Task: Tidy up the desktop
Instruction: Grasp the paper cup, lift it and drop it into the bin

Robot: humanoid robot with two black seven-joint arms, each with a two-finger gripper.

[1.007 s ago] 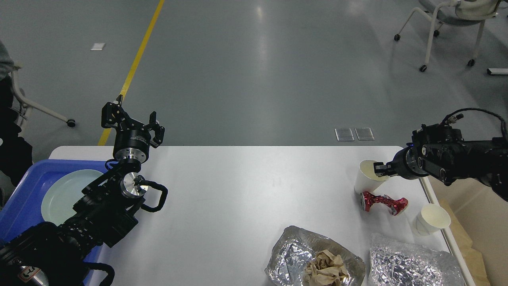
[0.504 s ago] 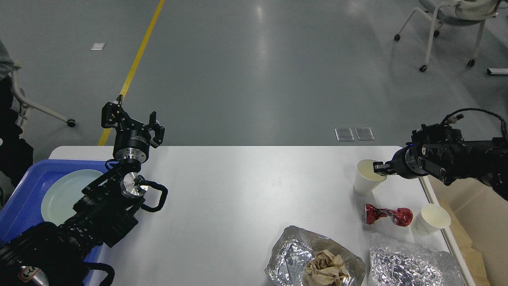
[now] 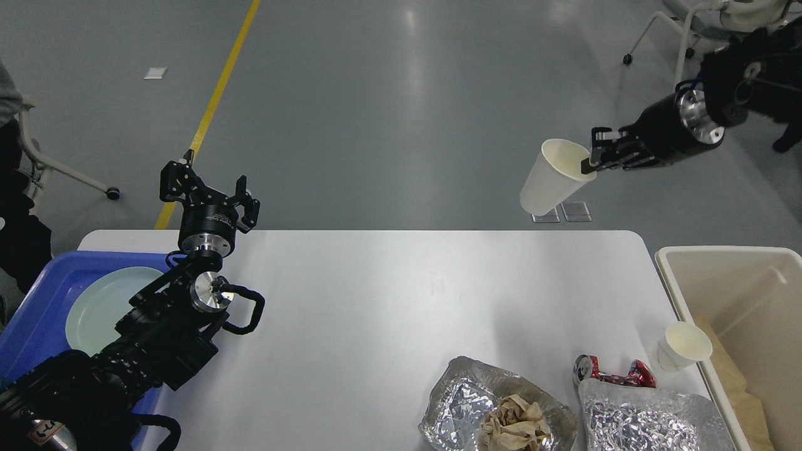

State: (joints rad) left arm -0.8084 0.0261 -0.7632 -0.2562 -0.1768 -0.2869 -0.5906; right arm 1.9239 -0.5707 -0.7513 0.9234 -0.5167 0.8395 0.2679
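Observation:
The white desktop (image 3: 376, 300) fills the lower middle of the head view. High above its far right corner my right gripper (image 3: 592, 160) is shut on the rim of a white paper cup (image 3: 551, 178), which hangs tilted in the air. My left gripper (image 3: 207, 188) stands open above the desktop's far left corner with nothing between its fingers. On the desktop at the right lie a second paper cup (image 3: 682, 346), a crushed red can (image 3: 611, 373), a foil tray (image 3: 463, 401) with crumpled brown paper (image 3: 514, 423), and a foil sheet (image 3: 651, 419).
A cream bin (image 3: 727, 275) stands off the desktop's right edge. A blue tray (image 3: 37, 307) holding a pale green plate (image 3: 100, 307) sits at the left, partly under my left arm. Chairs stand at the far right and far left on the grey floor.
My right gripper has lifted the paper cup off the desktop, up and slightly left. The crushed red can has rolled toward the front, against the foil sheet. The left arm stayed still.

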